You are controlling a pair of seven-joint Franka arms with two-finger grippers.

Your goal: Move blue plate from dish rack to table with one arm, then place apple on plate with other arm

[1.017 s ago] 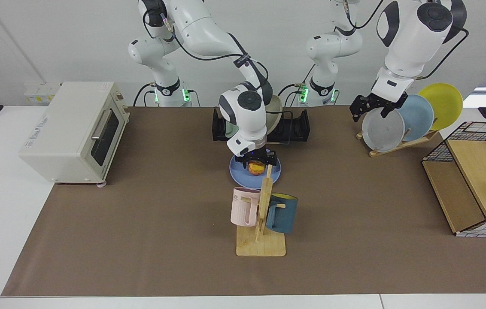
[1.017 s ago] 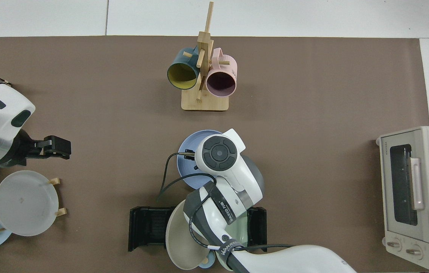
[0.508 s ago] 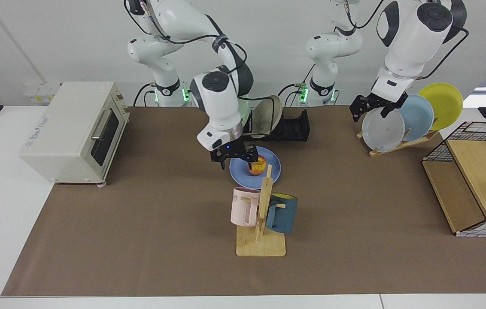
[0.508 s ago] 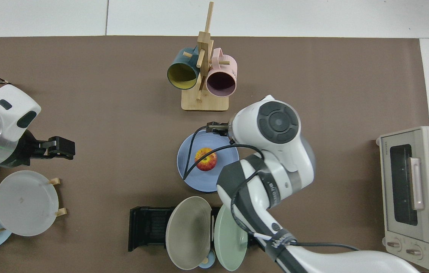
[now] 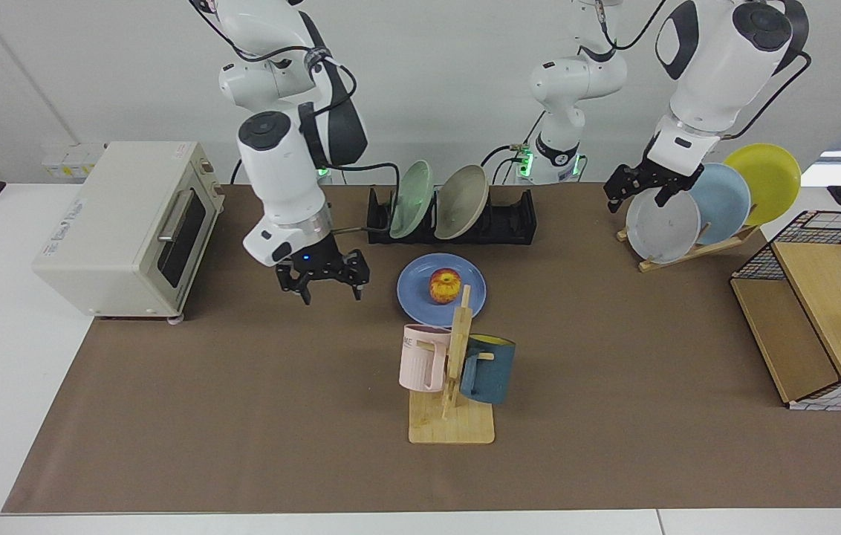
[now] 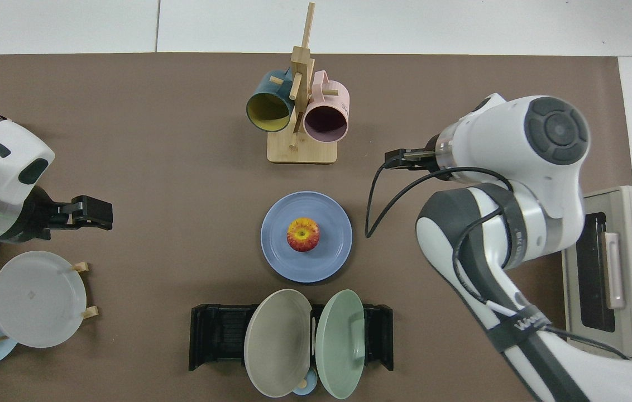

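- Reading what print I can: the pink mug (image 5: pixel 420 357) shows the letters "ME" near its rim; the toaster oven (image 5: pixel 125 227) has a small mark on its side and one by its door, both too small for me to read.
- Resting on the brown mat of the table (image 5: pixel 242 416), the blue plate (image 5: pixel 413 297) is round, matte, with a shallow raised rim. It lies flat between the dish rack (image 5: pixel 513 219) and the mug tree (image 5: pixel 455 371), touching neither.
- On the plate's middle sits the apple (image 5: pixel 445 286), red and yellow, dimple up; from above (image 6: pixel 302 234) the stem pit shows.
- My right gripper (image 5: pixel 322 281) hangs above the mat between the oven and the plate, fingers spread wide, holding nothing.
- My left gripper (image 5: pixel 643 192) waits by the grey plate (image 5: pixel 662 227) on the wooden plate stand (image 5: pixel 695 249), over its upper rim; fingers apart, empty.
- The black rack holds a pale green plate (image 5: pixel 409 200) and a beige plate (image 5: pixel 463 201), both on edge.
- A paler blue plate (image 5: pixel 725 195) and a yellow plate (image 5: pixel 766 178) stand behind the grey one.
- White tabletop frames the mat; a plain white wall stands behind my bases. A wire basket with wooden panels (image 5: pixel 822 312) sits at the mat's end.
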